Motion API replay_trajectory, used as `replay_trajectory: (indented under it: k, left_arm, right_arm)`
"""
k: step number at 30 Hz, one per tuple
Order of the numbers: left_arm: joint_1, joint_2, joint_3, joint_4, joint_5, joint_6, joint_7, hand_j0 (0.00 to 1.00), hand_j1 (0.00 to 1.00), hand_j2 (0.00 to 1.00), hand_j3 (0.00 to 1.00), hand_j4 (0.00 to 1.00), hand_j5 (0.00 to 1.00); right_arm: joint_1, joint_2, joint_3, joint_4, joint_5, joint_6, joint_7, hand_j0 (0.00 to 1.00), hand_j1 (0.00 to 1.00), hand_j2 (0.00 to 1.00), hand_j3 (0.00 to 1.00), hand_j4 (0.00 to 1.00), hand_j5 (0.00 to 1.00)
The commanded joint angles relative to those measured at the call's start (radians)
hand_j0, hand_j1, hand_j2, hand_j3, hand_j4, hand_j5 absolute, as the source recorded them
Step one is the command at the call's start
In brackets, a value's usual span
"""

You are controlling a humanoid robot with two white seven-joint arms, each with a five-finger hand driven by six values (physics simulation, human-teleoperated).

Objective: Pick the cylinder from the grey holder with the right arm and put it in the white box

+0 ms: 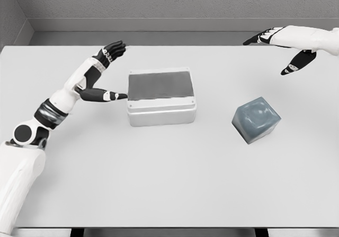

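no cylinder visible anywhere on the table [169, 194]; long axis and heading impossible to tell. grey holder [256, 119] sitting right of the white box [161, 97], well apart from it, turned so one corner faces the camera, tilted a little. a shallow rounded hollow showing in its top face, nothing clearly standing in it; whether the cylinder lies sunk inside cannot be told.

right hand [283, 49] up high, beyond the grey holder and to its right, arm entering from the right edge of the view. white forearm roughly level, dark fingers [258, 39] stretched out toward the box side, thumb [296, 63] hanging down and apart from them. fingers spread, holding nothing, well clear of the holder.

left hand [110, 73] just beside the white box on its left. arm rising from the lower left corner, elbow bent, forearm angled up and toward the box. upper fingers [113, 51] reaching up past the box's far left corner, thumb [106, 95] pointing level at the box's left wall, tip touching it or all but touching. fingers loose and parted, gripping nothing.

white box itself squat, rounded at the corners, pale rim with small screws at the corners, dark grey rectangle filling its top. holder a dull blue-grey block, smooth, softly shaded.
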Motion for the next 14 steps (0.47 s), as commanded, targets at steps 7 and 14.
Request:
replay_trajectory:
  k: [7, 14]
  left_arm:
    - [-0.003, 0.241, 0.086, 0.035, 0.014, 0.279, 0.0, 1.0, 1.0, 1.0, 1.0, 1.0, 1.0]
    - [0.006, 0.247, 0.084, 0.035, 0.03, 0.24, 0.0, 1.0, 1.0, 1.0, 1.0, 1.0, 1.0]
  right_arm:
    - [0.0, -0.001, -0.001, 0.0, -0.006, 0.003, 0.0, 1.0, 1.0, 1.0, 1.0, 1.0, 1.0]
    - [0.0, -0.002, -0.001, 0.0, -0.006, 0.003, 0.0, 1.0, 1.0, 1.0, 1.0, 1.0, 1.0]
